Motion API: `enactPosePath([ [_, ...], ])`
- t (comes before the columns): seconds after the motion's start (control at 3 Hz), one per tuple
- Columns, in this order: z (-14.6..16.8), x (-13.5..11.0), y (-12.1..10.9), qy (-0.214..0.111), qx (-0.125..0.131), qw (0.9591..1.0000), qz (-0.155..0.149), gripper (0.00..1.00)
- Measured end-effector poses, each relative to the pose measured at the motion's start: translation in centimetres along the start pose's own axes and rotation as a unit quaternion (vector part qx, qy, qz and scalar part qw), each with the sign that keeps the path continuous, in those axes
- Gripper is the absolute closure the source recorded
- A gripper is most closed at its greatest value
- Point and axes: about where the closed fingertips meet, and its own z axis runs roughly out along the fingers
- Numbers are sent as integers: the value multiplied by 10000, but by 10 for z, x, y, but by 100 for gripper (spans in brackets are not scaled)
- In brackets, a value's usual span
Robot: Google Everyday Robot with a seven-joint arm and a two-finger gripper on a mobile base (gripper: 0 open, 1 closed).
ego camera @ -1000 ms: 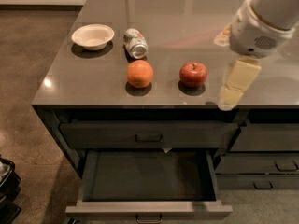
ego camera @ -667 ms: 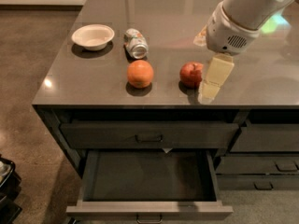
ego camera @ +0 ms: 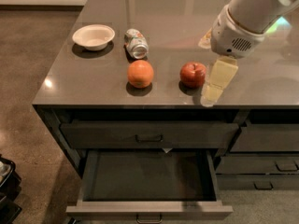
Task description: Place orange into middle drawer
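Now: my jaws over tabletop [ego camera: 93,85] front edge, just right of apple [ego camera: 193,73]; wide open. Orange [ego camera: 140,73] left of apple, apart. Can [ego camera: 136,43], bowl [ego camera: 94,36] behind. Drawer [ego camera: 149,210] open below.

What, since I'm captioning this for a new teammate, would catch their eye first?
The big white arm at the upper right stands out first, its cream gripper hanging over the counter near the front edge, just right of the red apple. Next come the orange, left of the apple, and below the counter the middle drawer, pulled wide open.
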Motion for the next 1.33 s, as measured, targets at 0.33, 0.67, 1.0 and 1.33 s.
enactPosePath([
  [0.33, 10, -7, -14, -265, 30, 9996, 48, 0],
  [0.67, 27, -20, -33, -579, -1, 9983, 34, 0],
  [1.0, 46, -33, -50, -897, -60, 9959, 69, 0],
  [1.33, 63, -47, -64, -1109, -109, 9937, 90, 0],
])
